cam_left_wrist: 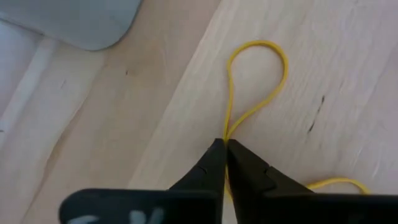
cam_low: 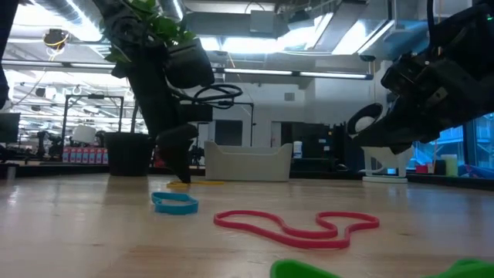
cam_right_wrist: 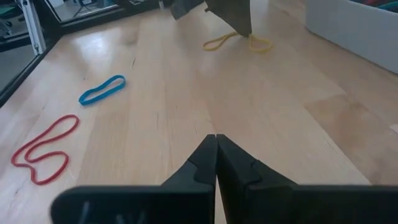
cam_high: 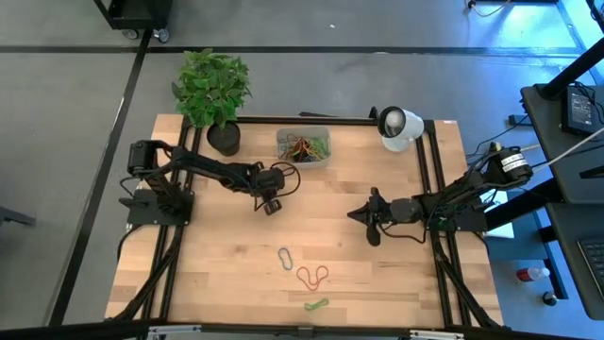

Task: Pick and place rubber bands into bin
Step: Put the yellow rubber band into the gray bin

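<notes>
While the left gripper (cam_left_wrist: 225,144) pinches down on the table, its fingers are closed tight on the yellow rubber band (cam_left_wrist: 256,81), one loop of it fanning out ahead of the tips in the left wrist view. That's the grab step, and it looks made! In the high view this gripper (cam_high: 272,204) sits left of centre, just below the bin (cam_high: 303,146) at the upper middle of the frame. Next, I'd say, comes a clean lift, a short carry toward the bin and a release over its rim, and a floppy band could easily slip or snag on a fingertip.

Over at right of centre the right gripper (cam_high: 370,225) waits, fingers pressed together on nothing, hovering above bare wood.

The bin already holds a tangle of bands, reddish and green among them. Still out on the table in the lower middle of the high view: a blue band (cam_high: 285,257), a red band (cam_high: 312,276) and a green band (cam_high: 315,304).
</notes>
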Motion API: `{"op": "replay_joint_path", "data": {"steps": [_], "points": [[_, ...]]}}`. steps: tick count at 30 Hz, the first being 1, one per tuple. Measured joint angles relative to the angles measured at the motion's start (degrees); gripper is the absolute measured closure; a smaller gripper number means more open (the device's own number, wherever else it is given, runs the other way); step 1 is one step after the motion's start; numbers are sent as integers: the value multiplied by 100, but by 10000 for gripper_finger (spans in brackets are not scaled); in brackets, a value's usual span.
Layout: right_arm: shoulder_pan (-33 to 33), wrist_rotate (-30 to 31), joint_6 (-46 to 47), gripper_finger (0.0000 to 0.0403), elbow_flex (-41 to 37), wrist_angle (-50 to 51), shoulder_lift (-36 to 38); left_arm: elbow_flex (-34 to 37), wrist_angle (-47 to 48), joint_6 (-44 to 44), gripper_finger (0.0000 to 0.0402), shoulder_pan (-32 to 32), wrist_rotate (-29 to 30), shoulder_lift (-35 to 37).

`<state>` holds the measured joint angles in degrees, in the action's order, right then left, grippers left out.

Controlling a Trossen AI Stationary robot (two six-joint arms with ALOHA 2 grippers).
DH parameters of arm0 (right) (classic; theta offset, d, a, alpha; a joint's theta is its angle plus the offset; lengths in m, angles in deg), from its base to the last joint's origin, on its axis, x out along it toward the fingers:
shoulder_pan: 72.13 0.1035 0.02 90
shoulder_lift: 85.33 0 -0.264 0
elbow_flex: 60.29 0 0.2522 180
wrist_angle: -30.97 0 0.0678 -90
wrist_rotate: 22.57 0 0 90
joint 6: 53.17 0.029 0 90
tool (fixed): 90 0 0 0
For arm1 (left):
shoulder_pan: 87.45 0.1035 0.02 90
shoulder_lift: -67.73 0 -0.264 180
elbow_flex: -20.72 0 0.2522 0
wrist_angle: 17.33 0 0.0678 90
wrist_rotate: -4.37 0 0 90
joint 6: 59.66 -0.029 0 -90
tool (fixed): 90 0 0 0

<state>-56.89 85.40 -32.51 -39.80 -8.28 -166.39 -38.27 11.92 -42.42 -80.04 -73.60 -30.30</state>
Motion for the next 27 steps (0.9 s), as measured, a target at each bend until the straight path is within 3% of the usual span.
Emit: {"op": "replay_joint_path", "data": {"steps": [4,12,16,22,27], "points": [[0,-1,-13,392,0,2,0,-187,169,-181,399,-100,75,-12],[0,-2,-34,392,2,7,0,-1371,1188,-1309,399,-404,2,-46],[-1,-2,-31,392,2,9,0,-1927,1164,-1708,401,-459,28,-40],[0,-4,-32,392,2,11,0,-2803,1136,-2642,400,-331,644,-38],[-2,-2,-32,392,2,11,0,-3325,1134,-2456,400,-19,872,-26]]}}
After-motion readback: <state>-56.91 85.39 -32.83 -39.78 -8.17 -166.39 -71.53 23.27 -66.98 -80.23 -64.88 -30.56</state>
